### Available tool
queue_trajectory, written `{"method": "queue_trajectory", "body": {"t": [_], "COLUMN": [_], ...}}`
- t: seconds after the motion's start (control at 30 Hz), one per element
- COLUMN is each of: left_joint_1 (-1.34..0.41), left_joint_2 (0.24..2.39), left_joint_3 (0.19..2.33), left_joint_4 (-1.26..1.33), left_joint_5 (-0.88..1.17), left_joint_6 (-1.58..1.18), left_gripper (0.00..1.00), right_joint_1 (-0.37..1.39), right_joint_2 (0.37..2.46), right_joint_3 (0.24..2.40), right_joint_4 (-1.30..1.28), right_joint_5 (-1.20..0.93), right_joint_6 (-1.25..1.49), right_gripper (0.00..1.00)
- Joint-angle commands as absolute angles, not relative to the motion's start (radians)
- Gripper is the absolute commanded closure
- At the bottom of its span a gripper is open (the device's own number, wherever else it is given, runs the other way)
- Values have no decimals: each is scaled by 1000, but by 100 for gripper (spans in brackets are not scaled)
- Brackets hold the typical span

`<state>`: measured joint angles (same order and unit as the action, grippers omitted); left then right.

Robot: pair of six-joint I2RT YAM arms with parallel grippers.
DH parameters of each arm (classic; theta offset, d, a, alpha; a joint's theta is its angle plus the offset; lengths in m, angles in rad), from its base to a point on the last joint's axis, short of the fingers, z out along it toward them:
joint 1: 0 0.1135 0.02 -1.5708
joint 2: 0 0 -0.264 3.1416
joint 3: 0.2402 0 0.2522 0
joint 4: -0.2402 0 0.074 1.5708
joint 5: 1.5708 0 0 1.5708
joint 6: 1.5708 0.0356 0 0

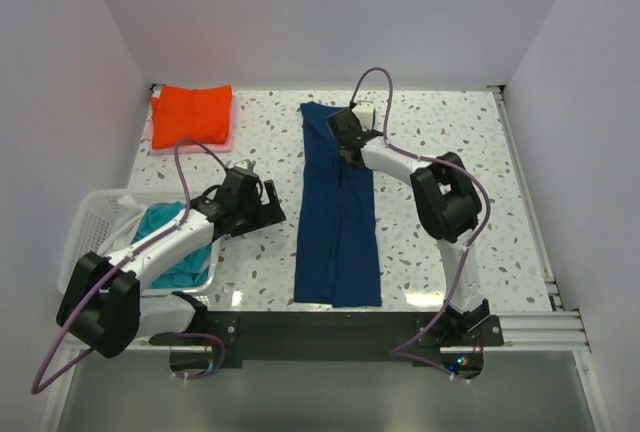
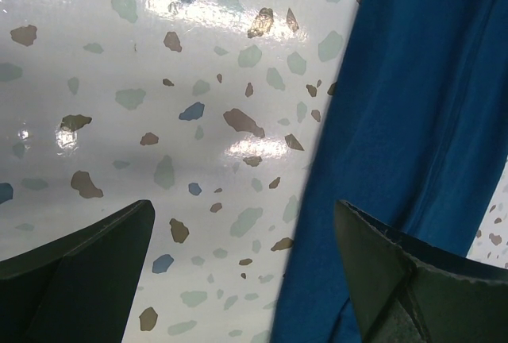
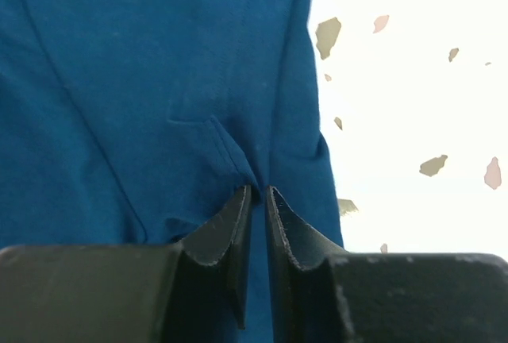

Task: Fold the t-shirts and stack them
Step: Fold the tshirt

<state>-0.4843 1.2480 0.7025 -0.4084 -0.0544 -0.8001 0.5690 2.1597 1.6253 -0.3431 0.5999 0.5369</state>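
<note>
The navy t-shirt (image 1: 338, 222) lies in the middle of the table, folded lengthwise into a long narrow strip; its print is hidden. My right gripper (image 1: 343, 147) is at the strip's far end, shut on a pinch of the navy cloth (image 3: 143, 81), with the fingertips meeting in the right wrist view (image 3: 258, 190). My left gripper (image 1: 274, 204) is open and empty just left of the strip's middle. In the left wrist view (image 2: 244, 208) the shirt's left edge (image 2: 413, 105) runs between its fingers. A folded orange-red t-shirt (image 1: 192, 114) lies on a pink one (image 1: 190, 146) at the back left.
A white slatted basket (image 1: 95, 217) stands at the near left and holds a teal t-shirt (image 1: 165, 227). The speckled tabletop (image 1: 450, 132) has white walls at the back and sides and a metal rail along its right edge.
</note>
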Motion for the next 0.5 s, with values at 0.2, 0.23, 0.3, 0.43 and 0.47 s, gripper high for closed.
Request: {"method": "queue_trajectory", "body": {"t": [0.2, 0.23, 0.3, 0.43, 0.47], "left_joint_1": [-476, -476, -476, -476, -476], "left_joint_2": [1223, 1221, 1218, 1216, 1216], "left_joint_3": [704, 704, 704, 704, 706], "left_joint_4": [-394, -396, -399, -400, -400], "left_joint_5": [-51, -54, -57, -60, -60], "left_joint_6": [-796, -796, -798, -798, -798], "left_gripper": [0, 0, 0, 0, 0], "right_joint_1": [565, 565, 565, 565, 565], "right_joint_2": [2054, 2042, 2026, 1967, 1941], "right_joint_3": [1556, 1554, 1543, 1520, 1516], "right_joint_4": [-328, -345, -363, -376, -377], "right_joint_5": [687, 687, 690, 669, 664], "right_joint_6": [643, 644, 634, 588, 581], "right_gripper": [77, 75, 73, 65, 63]}}
